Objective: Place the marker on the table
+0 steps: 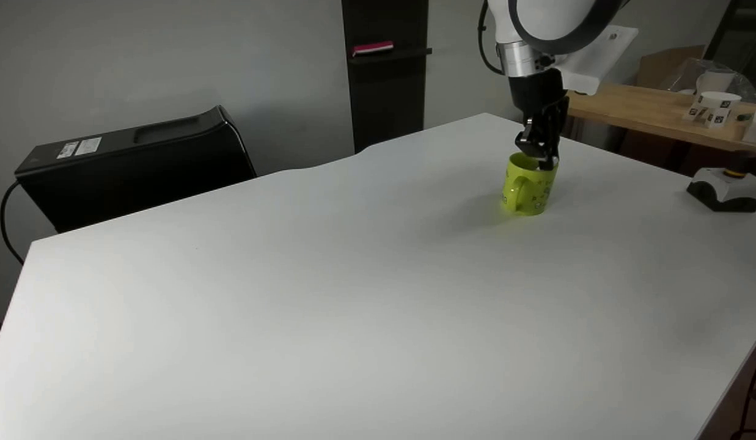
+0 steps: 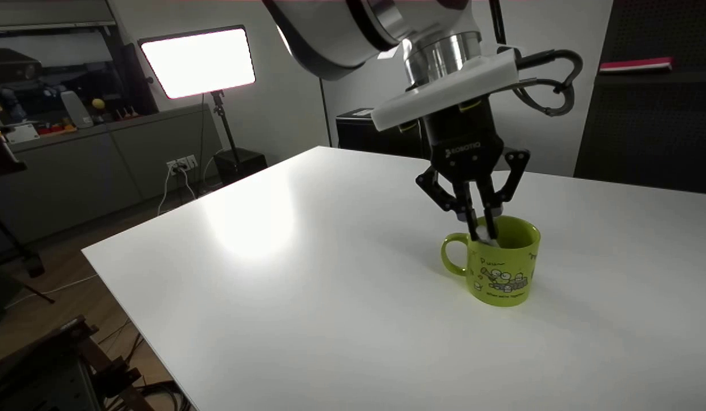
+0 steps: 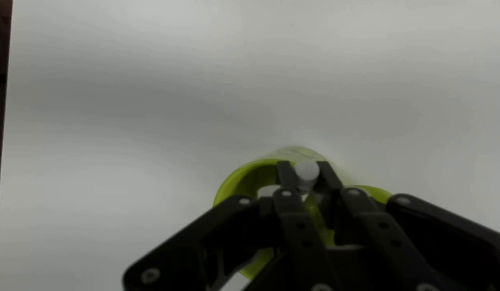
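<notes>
The marker shows as a white round end (image 3: 307,171) between my fingertips in the wrist view and as a small white piece (image 2: 483,233) at the mug's rim in an exterior view. Its lower part is hidden inside the lime-green mug, and its dark blue end is not visible. My gripper (image 2: 483,227) points down at the mug opening, its fingers closed against both sides of the marker. The gripper also shows in an exterior view (image 1: 546,162). The white table (image 1: 292,305) carries the mug and spreads widely around it, also in an exterior view (image 2: 330,325).
The lime-green mug (image 2: 504,279) stands upright under my gripper, its handle (image 2: 452,255) sticking out sideways. A white and black device (image 1: 729,189) sits near a table edge. A light wooden table (image 1: 646,113) with cups stands beyond. A black case (image 1: 139,165) stands beside the table.
</notes>
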{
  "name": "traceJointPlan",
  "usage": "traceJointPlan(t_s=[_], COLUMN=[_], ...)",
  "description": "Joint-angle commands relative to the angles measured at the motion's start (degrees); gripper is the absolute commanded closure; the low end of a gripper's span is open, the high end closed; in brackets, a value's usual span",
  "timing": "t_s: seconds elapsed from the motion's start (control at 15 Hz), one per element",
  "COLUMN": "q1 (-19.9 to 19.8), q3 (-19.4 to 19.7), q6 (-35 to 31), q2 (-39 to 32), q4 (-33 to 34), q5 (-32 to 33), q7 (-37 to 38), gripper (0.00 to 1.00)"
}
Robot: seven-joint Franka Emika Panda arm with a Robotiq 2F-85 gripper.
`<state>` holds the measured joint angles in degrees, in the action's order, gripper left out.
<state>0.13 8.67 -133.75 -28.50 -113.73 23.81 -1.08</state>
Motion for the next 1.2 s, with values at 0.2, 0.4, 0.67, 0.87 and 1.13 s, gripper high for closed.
traceJointPlan(t_s=[0.2, 0.4, 0.67, 0.87, 1.13], q1=[0.28, 0.33, 0.39, 0.24, -0.34], q3=[0.26, 0.14, -0.09, -0.71, -2.22], q6=[4.2, 5.34, 7.04, 9.23, 12.86], q2=[0.23, 0.7, 1.61, 2.24, 3.75], q4=[3.9, 5.16, 6.65, 7.87, 9.35], q5=[0.08, 0.17, -0.01, -0.89, -3.51], q7=[2.26, 2.43, 2.44, 1.85, 0.32], gripper=[0.95, 0.95, 0.95, 0.95, 0.95])
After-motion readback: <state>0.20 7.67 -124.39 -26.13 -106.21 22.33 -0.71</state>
